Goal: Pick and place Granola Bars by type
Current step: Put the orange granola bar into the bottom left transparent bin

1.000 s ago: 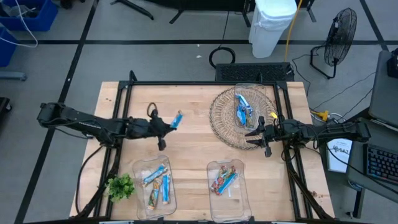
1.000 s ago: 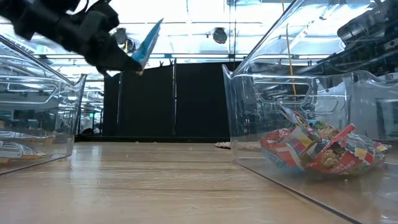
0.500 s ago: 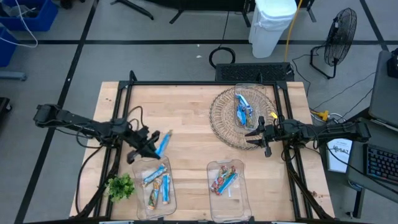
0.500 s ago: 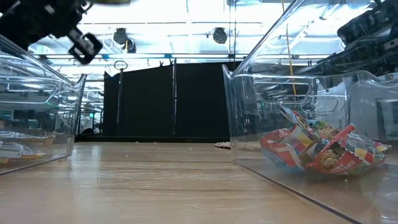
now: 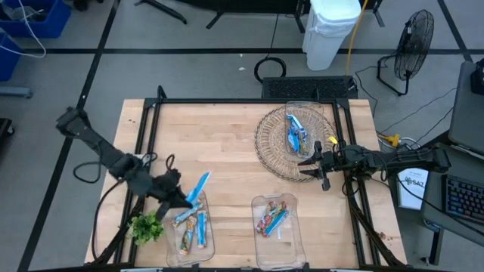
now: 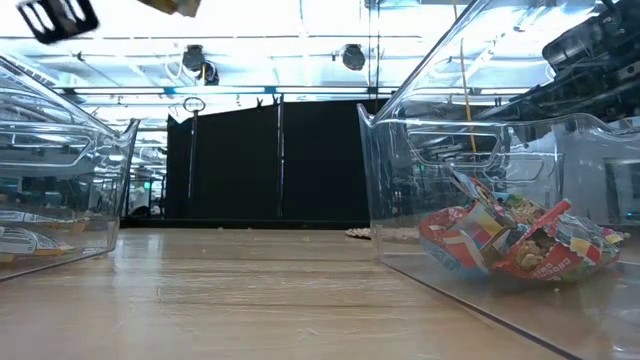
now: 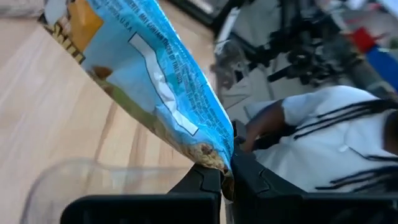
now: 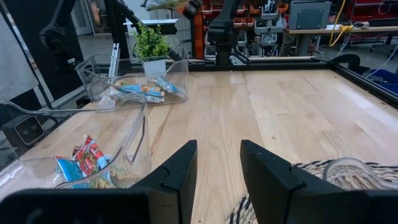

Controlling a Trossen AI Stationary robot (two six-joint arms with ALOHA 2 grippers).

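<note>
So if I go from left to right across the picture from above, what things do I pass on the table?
Green sprig → left bin, with the blue bar in the left fingers above it → right bin → wicker basket → right fingers.

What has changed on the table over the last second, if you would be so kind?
The left gripper, shut on a blue granola bar, has swung from mid-table toward the front, to the rim of the left clear bin. The right gripper has stayed open beside the wicker basket; the bars in the basket and both bins are unmoved.
</note>
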